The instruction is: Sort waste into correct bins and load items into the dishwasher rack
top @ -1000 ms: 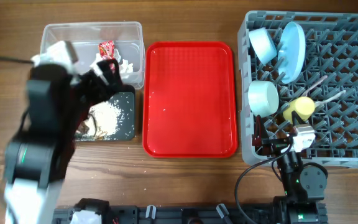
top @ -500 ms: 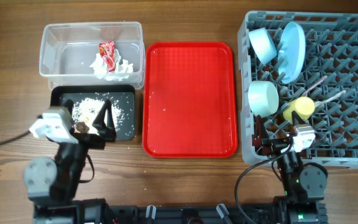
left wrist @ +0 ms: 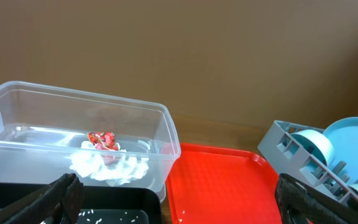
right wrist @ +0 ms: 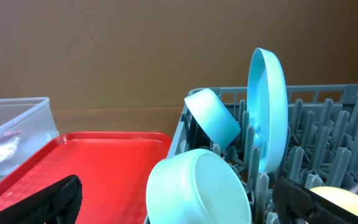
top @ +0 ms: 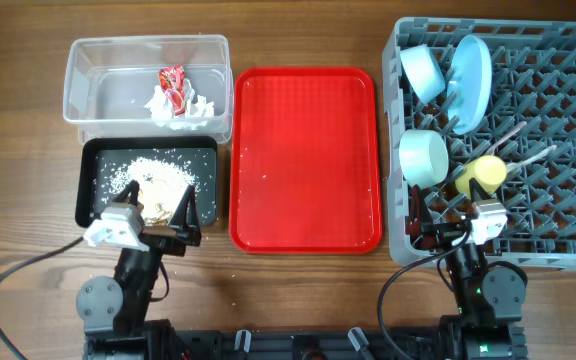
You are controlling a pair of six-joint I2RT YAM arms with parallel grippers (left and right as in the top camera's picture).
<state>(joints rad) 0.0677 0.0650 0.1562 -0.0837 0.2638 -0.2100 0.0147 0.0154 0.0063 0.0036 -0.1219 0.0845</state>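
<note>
We see our left hand (top: 158, 208) spread open and empty over the near edge of the black tray (top: 96, 205) of crumbs (top: 158, 180). The wrapper (top: 172, 85) lies in the clear tub (top: 78, 70). Our right hand (top: 443, 215), also open, sits at the dishwasher rack (top: 568, 150) holding the plate (top: 471, 68).

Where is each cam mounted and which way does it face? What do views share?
Overhead: above the table, looking straight down on tub, black tray, red tray and rack; both arms show at the bottom edge.
Left wrist: low behind the black tray, facing level over the tub; left gripper, fingers open, frames the lower corners.
Right wrist: low at the rack's near corner, facing two bowls and plate; right gripper open likewise.
Shared: both wrist views catch the red tray, tub and rack.
</note>
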